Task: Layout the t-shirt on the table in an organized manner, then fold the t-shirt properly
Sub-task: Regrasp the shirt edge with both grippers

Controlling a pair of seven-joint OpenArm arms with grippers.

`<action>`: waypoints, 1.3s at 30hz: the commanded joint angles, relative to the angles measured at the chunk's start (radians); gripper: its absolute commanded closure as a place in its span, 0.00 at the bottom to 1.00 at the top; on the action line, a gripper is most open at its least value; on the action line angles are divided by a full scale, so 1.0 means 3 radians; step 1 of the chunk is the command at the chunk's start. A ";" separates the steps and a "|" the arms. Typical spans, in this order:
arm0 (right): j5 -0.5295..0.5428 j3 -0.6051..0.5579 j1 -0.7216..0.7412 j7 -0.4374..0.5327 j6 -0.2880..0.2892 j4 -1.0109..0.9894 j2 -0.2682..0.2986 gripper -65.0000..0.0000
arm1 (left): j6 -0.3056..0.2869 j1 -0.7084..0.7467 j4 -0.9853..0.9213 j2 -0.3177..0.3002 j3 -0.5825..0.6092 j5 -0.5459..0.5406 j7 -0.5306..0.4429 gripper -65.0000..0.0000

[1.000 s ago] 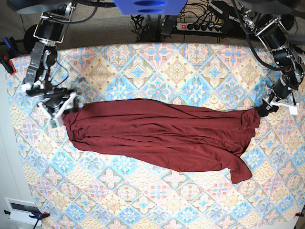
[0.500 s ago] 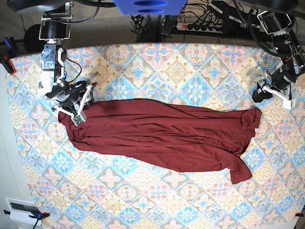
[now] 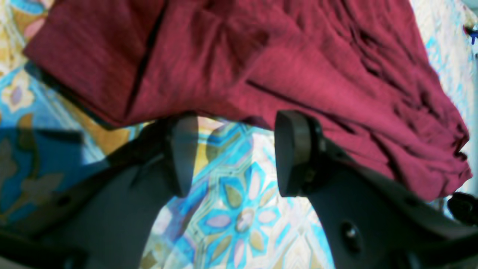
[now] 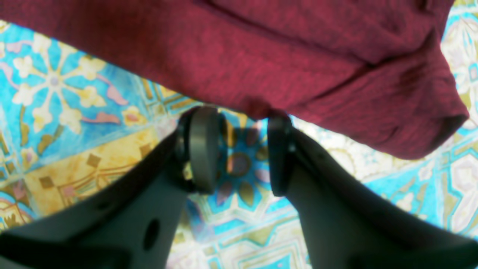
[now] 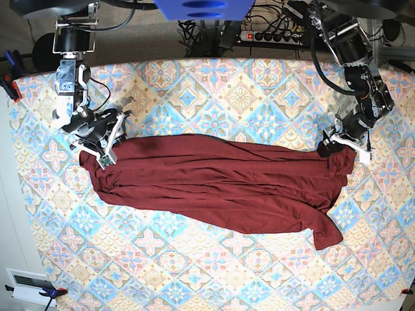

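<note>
We've got both grippers, left point(image 3: 231, 153) & right point(image 4: 239, 149), jaws apart, empty, t-shirt point(image 5: 220, 181) edge just ahead, prob. lining up corner grabs.

Both arms reach down low, the left tool point(image 5: 342, 146) and right tool point(image 5: 107, 144) gaping, empty-jawed.

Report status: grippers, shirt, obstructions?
Left gripper open, empty, at shirt's edge. Right gripper open, empty, at opposite end. T-shirt bunched lengthwise on table, unfolded. Nothing in the way.
</note>
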 commanded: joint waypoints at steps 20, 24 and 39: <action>0.0029 0.0043 0.0042 0.0042 0.0000 0.0205 0.0045 0.68 | 0.0012 -0.0442 -0.0695 0.0170 -0.0312 0.0056 -0.0134 0.70; 0.0029 0.0258 0.0042 0.0037 0.0000 0.0256 0.0045 0.68 | 0.0012 -0.0503 -0.0695 0.0170 -0.0307 0.0061 -0.0134 1.00; 0.0781 0.1475 0.0058 -0.0536 0.0000 0.0026 -0.0262 0.68 | -0.0009 -0.0442 -0.0409 0.0022 -0.0312 -0.0144 0.0075 1.00</action>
